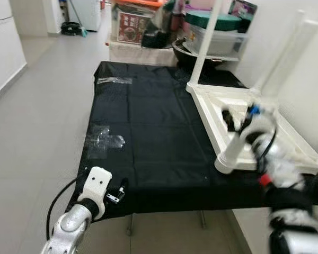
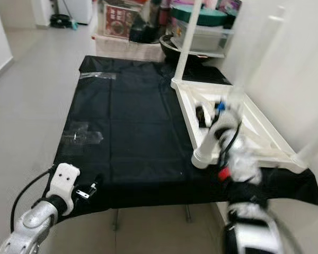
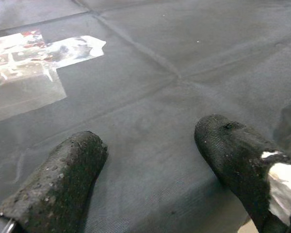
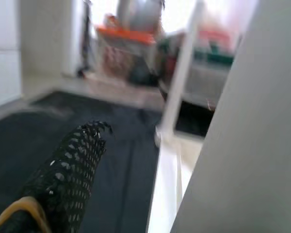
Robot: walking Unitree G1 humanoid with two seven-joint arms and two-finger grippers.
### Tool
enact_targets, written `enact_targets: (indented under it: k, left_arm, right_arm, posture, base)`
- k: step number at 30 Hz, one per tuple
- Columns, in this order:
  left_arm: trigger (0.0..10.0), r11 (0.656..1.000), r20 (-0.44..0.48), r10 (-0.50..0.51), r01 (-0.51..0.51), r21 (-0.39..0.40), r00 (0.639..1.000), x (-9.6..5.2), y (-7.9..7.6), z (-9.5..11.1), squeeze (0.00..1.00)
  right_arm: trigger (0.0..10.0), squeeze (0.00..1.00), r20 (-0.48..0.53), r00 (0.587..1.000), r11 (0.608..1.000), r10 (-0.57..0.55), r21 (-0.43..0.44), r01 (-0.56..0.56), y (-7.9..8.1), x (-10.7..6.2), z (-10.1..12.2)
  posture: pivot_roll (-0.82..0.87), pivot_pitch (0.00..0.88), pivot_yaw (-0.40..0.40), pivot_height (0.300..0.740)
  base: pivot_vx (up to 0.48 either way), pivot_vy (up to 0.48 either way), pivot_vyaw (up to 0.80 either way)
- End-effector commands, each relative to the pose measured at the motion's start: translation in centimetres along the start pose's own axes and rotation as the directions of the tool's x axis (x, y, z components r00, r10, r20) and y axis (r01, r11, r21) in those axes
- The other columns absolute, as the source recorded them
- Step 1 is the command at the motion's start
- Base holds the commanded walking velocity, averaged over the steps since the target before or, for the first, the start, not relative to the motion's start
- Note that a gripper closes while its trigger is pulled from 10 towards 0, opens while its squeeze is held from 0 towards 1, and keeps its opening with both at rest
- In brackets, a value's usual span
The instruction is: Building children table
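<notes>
We see a grey tiled floor (image 1: 37,106) on which a table stands, with a black sheet (image 1: 148,132) spread over it as the surface that carries everything. At the sheet's right edge lies the white children's table top (image 1: 228,114), turned underside up, reaching from close to the far end of that edge towards the near right corner. One white leg (image 1: 204,45) stands upright at its far corner, and two more white legs (image 1: 286,50) rise along the wall (image 1: 307,90) on the right, blurred.

Past the far edge of the sheet we make out a cluttered low shelf (image 1: 148,50) with a red box (image 1: 130,26), a dark wok (image 1: 193,53) and a clear tub with a green lid (image 1: 214,29).

Our right end effector (image 1: 238,124) sits over the upturned table top near the right edge, fingers open beside the white table leg (image 1: 233,151) that stands up from its near left corner; the arm is motion-blurred. In the right wrist view, one black mesh finger (image 4: 72,179) shows beside a broad white surface of that leg.

Our left end effector (image 1: 116,193) rests at the near left corner of the sheet, fingers spread apart and empty; in the left wrist view both black fingertips (image 3: 63,184) lie just above the fabric.

Clear tape patches (image 1: 103,140) stick to the sheet near its left edge, and another tape strip (image 1: 114,80) lies near the far left corner.
</notes>
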State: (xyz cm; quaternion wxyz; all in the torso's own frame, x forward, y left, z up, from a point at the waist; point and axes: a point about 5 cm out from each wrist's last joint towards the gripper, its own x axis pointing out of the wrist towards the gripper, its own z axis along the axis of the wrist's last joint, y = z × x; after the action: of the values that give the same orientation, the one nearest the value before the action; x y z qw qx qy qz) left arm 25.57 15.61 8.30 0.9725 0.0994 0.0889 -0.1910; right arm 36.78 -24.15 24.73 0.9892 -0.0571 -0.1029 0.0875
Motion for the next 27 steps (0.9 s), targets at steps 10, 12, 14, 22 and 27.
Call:
enact_targets:
  k: [10,12,14,22,27]
  left_arm:
    - [10.0,1.0,-0.054,-0.017,0.017,-0.011,0.998,0.0,-0.6,-1.1,0.0]
    - [10.0,1.0,-0.055,-0.014,0.014,-0.009,0.998,-0.1,-0.5,-1.1,0.0]
    - [10.0,1.0,-0.057,-0.012,0.012,-0.008,0.998,-0.2,-0.4,-1.1,0.0]
    - [10.0,1.0,-0.055,-0.02,0.019,-0.005,0.998,0.1,-0.5,-1.0,0.0]
    - [10.0,1.0,-0.053,-0.024,0.024,-0.006,0.998,0.2,-0.6,-0.9,0.0]
  right_arm:
    - [0.0,0.0,-0.064,0.965,0.967,0.254,0.022,-0.253,3.1,0.0,-2.5]
    - [0.0,0.0,-0.071,0.947,0.95,0.313,0.037,-0.311,4.1,-0.3,-3.1]
    - [0.0,0.0,-0.074,0.924,0.926,0.376,0.055,-0.373,4.8,-0.6,-3.6]
    - [0.0,0.0,-0.119,0.859,0.867,0.498,0.09,-0.49,5.6,-1.8,-4.7]
    - [0.0,0.0,-0.252,0.933,0.966,0.259,0.066,-0.25,3.8,-1.1,-6.6]
  posture:
    - [0.07,0.0,-0.175,0.74]
    - [0.07,0.0,-0.175,0.74]
    - [0.07,0.0,-0.175,0.74]
    - [0.06,0.0,-0.164,0.74]
    - [0.05,0.0,-0.163,0.74]
  base:
    - [0.0,0.0,0.0]
    - [0.0,0.0,0.0]
    - [0.0,0.0,0.0]
    - [0.0,0.0,0.0]
    - [0.0,0.0,0.0]
